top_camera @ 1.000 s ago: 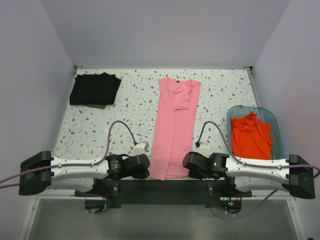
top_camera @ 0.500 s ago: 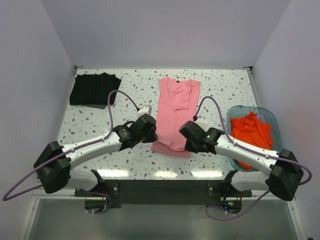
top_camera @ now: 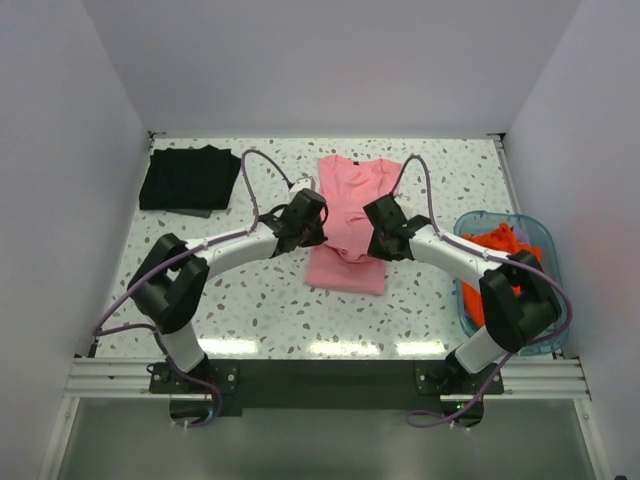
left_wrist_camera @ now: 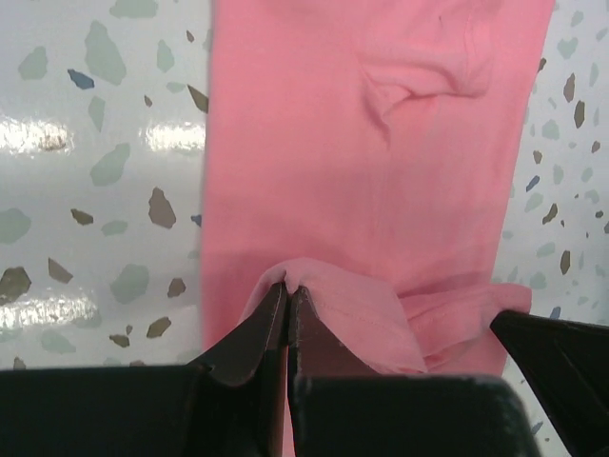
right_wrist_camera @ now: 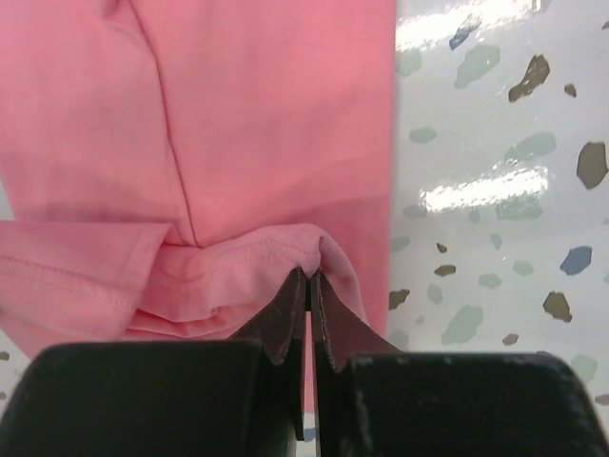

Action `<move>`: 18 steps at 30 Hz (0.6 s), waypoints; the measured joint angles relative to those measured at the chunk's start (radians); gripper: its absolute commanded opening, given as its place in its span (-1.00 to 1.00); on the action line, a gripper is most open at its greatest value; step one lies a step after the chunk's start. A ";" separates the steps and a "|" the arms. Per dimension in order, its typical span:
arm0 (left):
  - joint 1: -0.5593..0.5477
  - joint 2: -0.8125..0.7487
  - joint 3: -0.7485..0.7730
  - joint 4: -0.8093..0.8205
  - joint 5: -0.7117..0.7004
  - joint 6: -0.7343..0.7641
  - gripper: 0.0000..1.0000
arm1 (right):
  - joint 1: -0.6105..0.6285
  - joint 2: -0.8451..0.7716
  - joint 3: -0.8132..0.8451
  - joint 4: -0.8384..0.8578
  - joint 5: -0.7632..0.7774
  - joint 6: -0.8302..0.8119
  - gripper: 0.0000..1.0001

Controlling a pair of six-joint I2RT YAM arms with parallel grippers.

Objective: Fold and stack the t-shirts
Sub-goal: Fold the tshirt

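Reaching from the near edge, both arms arc inward toward table centre. I see the left gripper (left_wrist_camera: 287,290) pinched tight on the hem of the pink t-shirt (top_camera: 352,200) on its 9 o'clock side. The right gripper (right_wrist_camera: 309,276) is clamped on the hem at the 3 o'clock side. The hem is doubled over the shirt's middle. Orange-red shirts (top_camera: 497,243) sit in the teal tub (top_camera: 467,228) at 3 o'clock. The black t-shirt (top_camera: 188,178) lies folded at 10 o'clock.

From above, my right arm (top_camera: 450,255) hides much of the tub (top_camera: 520,218) and the orange shirts (top_camera: 497,243) right of the pink shirt (top_camera: 352,190). Both wrist cameras cut that shirt off at their top edges, but I can see the cloth inside the jaws.
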 measured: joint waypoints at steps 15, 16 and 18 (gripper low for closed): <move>0.065 0.159 0.165 0.023 0.044 0.026 -1.00 | -0.166 0.076 0.045 0.087 -0.096 -0.066 -1.00; 0.067 0.166 0.174 0.022 0.045 0.026 -1.00 | -0.174 0.082 0.047 0.092 -0.101 -0.069 -1.00; 0.072 0.176 0.184 0.022 0.047 0.026 -1.00 | -0.188 0.099 0.055 0.099 -0.117 -0.074 -1.00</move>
